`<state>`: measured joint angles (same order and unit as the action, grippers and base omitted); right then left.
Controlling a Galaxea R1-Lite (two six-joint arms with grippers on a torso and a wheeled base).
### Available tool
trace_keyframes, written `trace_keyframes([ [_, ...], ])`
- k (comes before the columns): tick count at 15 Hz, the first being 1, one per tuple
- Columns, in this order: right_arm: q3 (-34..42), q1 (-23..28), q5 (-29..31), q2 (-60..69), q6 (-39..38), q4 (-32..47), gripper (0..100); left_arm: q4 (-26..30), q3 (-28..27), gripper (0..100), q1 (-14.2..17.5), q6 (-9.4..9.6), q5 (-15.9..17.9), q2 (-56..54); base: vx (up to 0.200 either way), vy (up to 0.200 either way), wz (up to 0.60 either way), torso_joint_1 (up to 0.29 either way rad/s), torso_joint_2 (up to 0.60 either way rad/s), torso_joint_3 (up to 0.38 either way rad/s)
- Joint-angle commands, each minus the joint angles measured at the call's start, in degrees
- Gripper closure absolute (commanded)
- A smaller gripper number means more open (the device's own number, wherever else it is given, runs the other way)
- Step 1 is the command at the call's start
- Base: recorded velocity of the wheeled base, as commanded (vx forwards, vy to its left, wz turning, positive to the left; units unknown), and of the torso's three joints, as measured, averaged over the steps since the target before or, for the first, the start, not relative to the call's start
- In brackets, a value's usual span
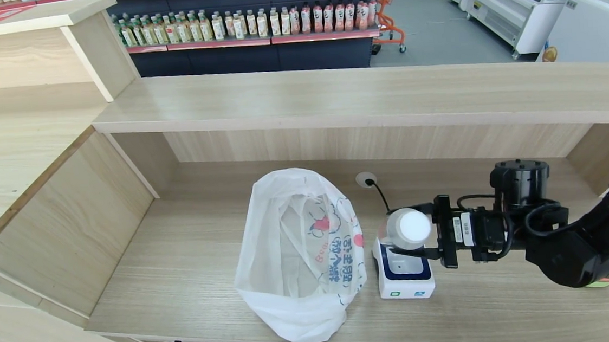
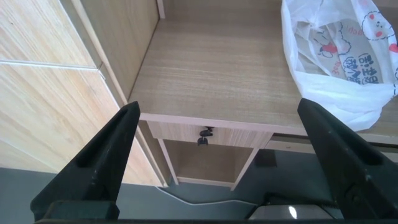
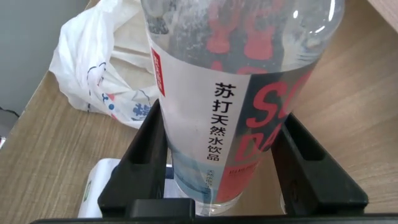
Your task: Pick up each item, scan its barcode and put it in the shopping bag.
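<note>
right end effector (image 1: 404,232) grips bottle (image 1: 416,226) above scanner (image 1: 404,280).

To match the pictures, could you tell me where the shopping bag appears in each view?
Head view: shopping bag left of the scanner.
Left wrist view: shopping bag on the counter beyond the left hand.
Right wrist view: shopping bag behind the bottle.
Shared landmark: the counter.

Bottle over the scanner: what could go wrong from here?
The smooth bottle in the right gripper could slip during the swing across. The shopping bag stands limp with a sagging mouth, so the bottle may catch its rim or topple it. A low path could knock the scanner beside it.
</note>
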<state>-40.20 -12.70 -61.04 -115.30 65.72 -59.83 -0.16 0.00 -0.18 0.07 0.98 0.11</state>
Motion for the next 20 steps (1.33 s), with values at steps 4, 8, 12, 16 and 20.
trace_keyframes([
  [4, -1.28, 0.84, -0.05, -1.07, 3.27, 0.07, 100, -0.02, 0.00, 0, 0.01, 0.01, -0.01, -0.02, 0.000, 0.000, 0.00, 0.000, 0.00, 0.000],
  [8, -1.81, 1.98, -0.05, -2.12, 4.68, 0.07, 100, -0.02, 0.00, 0, 0.01, -0.07, -0.01, -0.02, 0.000, 0.000, 0.00, 0.000, 0.00, 0.000],
  [12, -2.42, 2.33, -0.05, -2.47, 5.91, 0.07, 100, -0.02, 0.00, 0, 0.01, 0.01, -0.01, -0.02, 0.000, 0.000, 0.00, 0.000, 0.00, 0.000],
  [16, -2.77, 3.47, -0.05, -3.53, 7.84, 1.56, 100, -0.02, 0.00, 0, 0.01, -0.07, -0.01, -0.02, 0.000, 0.000, 0.00, 0.000, 0.00, 0.000],
  [20, -3.65, 3.56, -0.05, -4.06, 8.46, 2.00, 100, -0.02, 0.00, 0, -0.08, 0.01, -0.01, -0.02, 0.000, 0.000, 0.00, 0.000, 0.00, 0.000],
])
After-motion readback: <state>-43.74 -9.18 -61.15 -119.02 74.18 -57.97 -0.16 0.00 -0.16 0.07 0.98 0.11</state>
